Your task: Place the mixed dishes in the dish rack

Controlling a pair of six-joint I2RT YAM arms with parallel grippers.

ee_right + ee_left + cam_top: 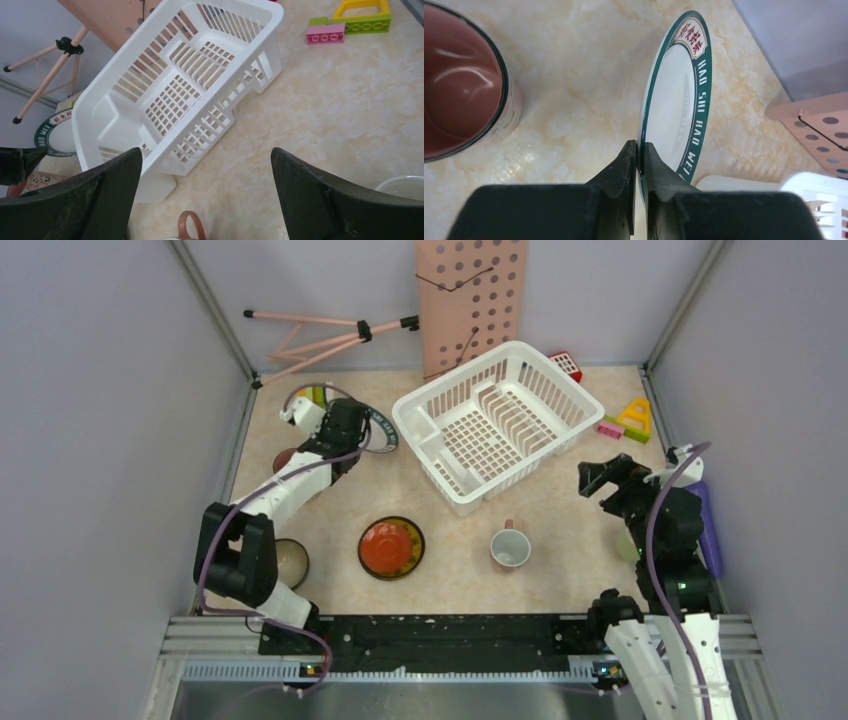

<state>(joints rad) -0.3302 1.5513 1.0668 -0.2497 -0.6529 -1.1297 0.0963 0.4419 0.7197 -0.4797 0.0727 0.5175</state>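
My left gripper is shut on the rim of the teal-rimmed white plate, left of the dish rack. In the left wrist view its fingertips pinch the plate's edge, and the plate looks tilted up off the table. My right gripper is open and empty, right of the rack's near corner. The right wrist view shows the rack and a cup handle between the jaws. A red saucer on a dark, yellow-edged dish and a white cup with a pink handle sit in front.
A dark-rimmed pink cup stands beside the left gripper. A pale bowl sits by the left arm. Toy blocks, a purple tube, a pink perforated board and a tripod line the right side and back.
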